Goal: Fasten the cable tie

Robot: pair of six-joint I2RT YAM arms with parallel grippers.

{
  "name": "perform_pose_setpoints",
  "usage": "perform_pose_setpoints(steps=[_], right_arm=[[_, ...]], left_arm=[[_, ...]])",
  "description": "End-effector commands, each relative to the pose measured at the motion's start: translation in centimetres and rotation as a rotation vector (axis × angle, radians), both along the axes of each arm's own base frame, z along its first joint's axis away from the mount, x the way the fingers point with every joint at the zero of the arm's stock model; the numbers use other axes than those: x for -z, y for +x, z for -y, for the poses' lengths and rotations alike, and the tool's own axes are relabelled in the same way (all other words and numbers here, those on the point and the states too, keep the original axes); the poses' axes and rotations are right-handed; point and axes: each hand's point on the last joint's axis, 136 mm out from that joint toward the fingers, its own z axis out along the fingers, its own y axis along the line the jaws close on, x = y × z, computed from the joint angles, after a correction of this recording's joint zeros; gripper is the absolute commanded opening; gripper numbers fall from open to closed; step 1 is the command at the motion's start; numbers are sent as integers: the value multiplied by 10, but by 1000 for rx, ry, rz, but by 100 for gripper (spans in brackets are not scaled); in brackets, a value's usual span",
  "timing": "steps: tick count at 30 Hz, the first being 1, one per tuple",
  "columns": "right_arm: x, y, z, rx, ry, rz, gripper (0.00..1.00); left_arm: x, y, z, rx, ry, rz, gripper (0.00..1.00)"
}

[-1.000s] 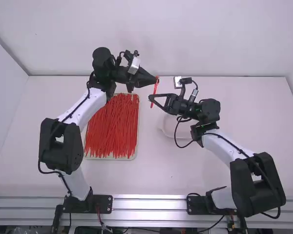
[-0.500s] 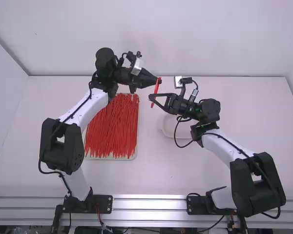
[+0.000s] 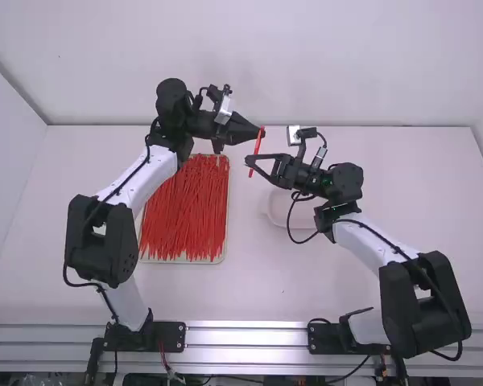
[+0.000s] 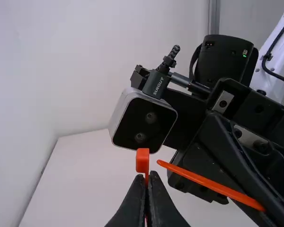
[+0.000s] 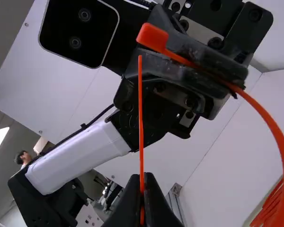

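Cable tie (image 3: pixel 257 150): thin red plastic strip, curved.

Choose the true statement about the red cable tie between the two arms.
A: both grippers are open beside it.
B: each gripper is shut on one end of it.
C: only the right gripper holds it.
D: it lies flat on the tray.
B: the left gripper is shut just below the cable tie's head, and the right gripper is shut on its tail.
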Motion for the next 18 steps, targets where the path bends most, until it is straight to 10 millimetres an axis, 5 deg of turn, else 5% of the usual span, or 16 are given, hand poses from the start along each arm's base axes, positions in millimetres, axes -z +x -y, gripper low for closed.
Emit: perform_pose_setpoints(steps=[1,18], right_arm=[[2,-1,-1,-4,-1,-2,0],[2,0,0,-2,-1,-3,0]], left_arm=[[4,2,-2,-1,0,8,2],[4,-1,-8,20,3,17,2]])
